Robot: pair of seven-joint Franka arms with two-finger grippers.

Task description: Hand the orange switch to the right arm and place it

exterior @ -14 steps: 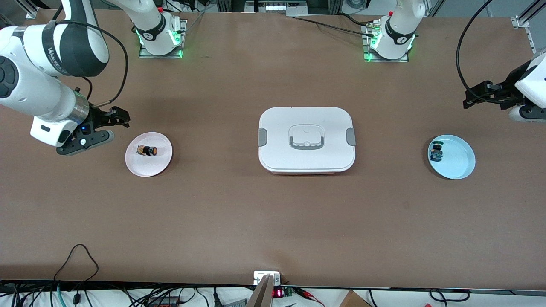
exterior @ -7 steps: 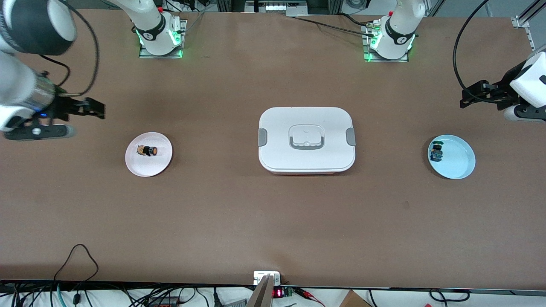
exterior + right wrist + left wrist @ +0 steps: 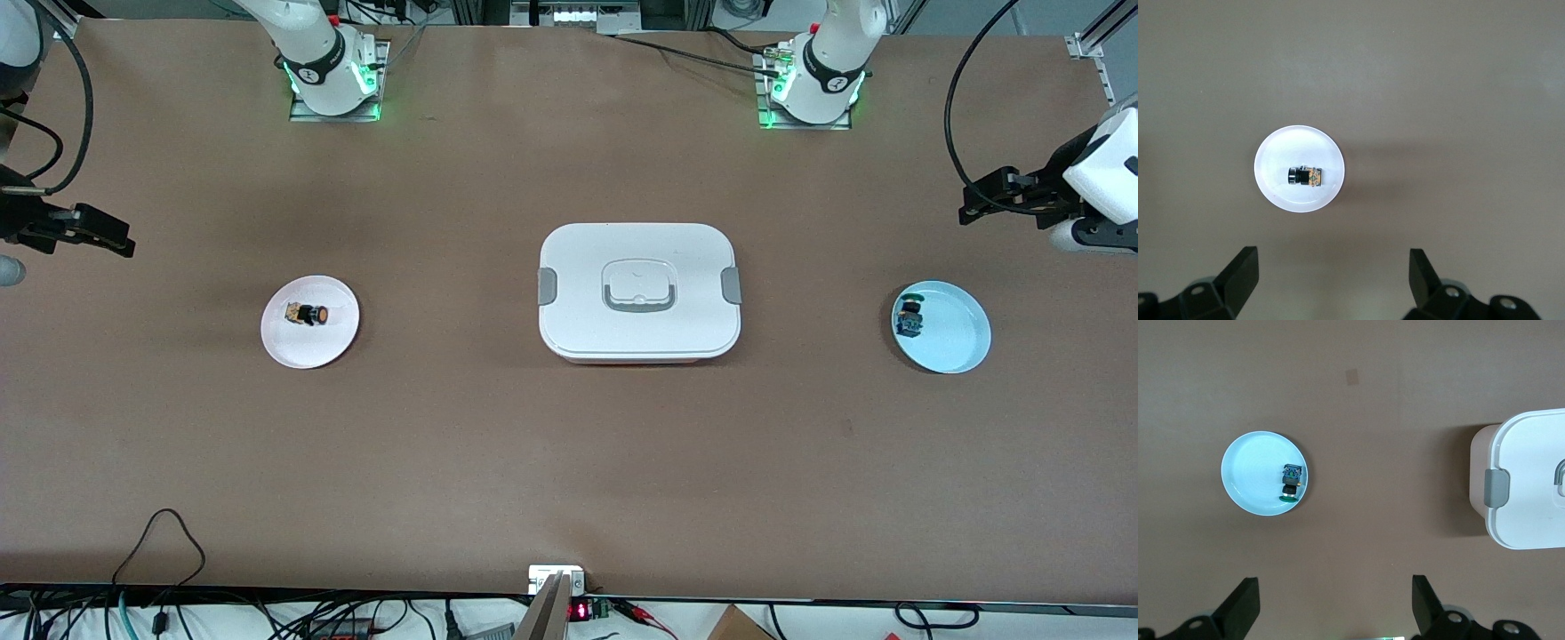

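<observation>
At the right arm's end of the tabletop (image 3: 569, 462), the right hand (image 3: 67, 233) hangs high over bare surface, its fingers spread wide apart and holding nothing. Near it sits the pink plate (image 3: 309, 348), and the orange switch (image 3: 308, 314) lies on its side in the middle of that plate, black body with the orange cap at one end. The right wrist view shows the same switch (image 3: 1305, 177) resting well clear of the plate's rim. In the middle of the tabletop stands the closed white lunch box (image 3: 638, 290) with grey side latches. Toward the left arm's end, the blue plate (image 3: 956, 342) carries the green-capped switch (image 3: 909, 318) close to its edge. Over the tabletop near that plate hovers the left hand (image 3: 1005, 197), fingers likewise apart and empty. The likeliest trouble from here is a wrong pick: the left hand is near the green-capped switch only, and the two switches look alike. The orange one is tiny and lying down, so a slightly off-centre grasp could roll it, flick it off the plate, or tip the light plate.
</observation>
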